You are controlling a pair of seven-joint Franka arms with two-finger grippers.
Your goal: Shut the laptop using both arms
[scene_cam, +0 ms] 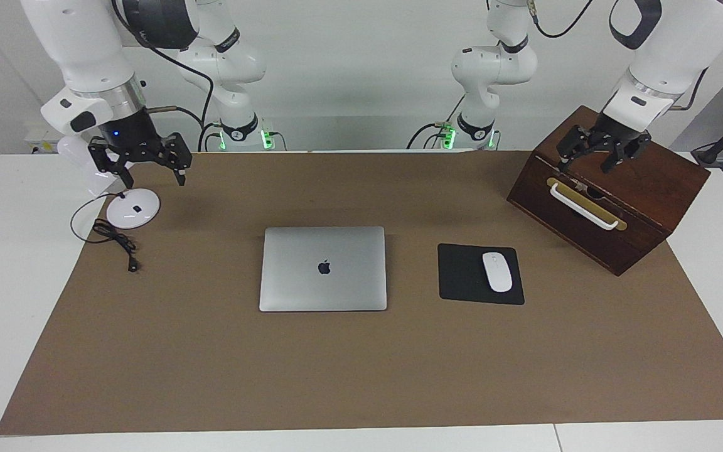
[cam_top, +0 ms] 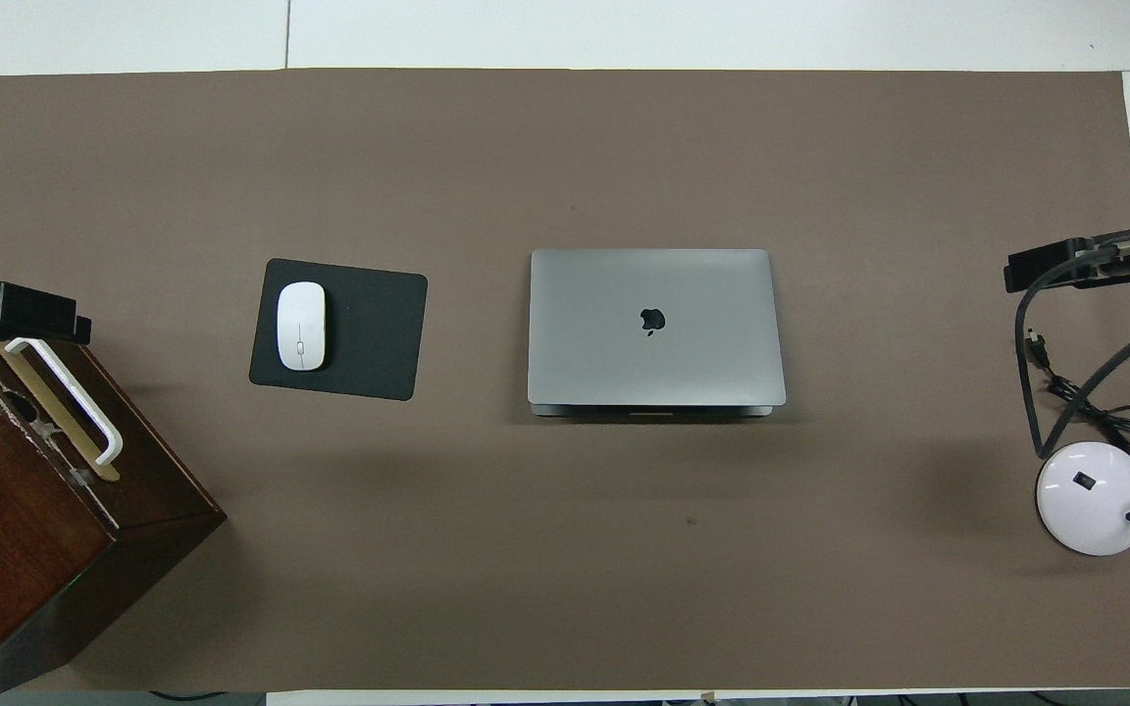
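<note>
Silver-grey laptop (scene_cam: 323, 269) shut flat, lid down, mid brown mat (scene_cam: 361, 376). Black mouse pad (scene_cam: 462, 276) beside laptop toward left arm's end, white mouse (scene_cam: 497, 271) on it. Wooden box (scene_cam: 650, 188) past pad, nearer robots than laptop. Left gripper (scene_cam: 595, 156) over box, fingers spread, holding nothing. Right gripper (scene_cam: 151, 172) over mat in front of white lamp base (scene_cam: 133, 208) toward right arm's end of laptop, fingers wide, empty.

Both glossy white jointed robot arms (scene_cam: 85, 56) have dark bands, looping black cables, black two-finger grippers (scene_cam: 601, 154), plus green lights glowing at their bases.
</note>
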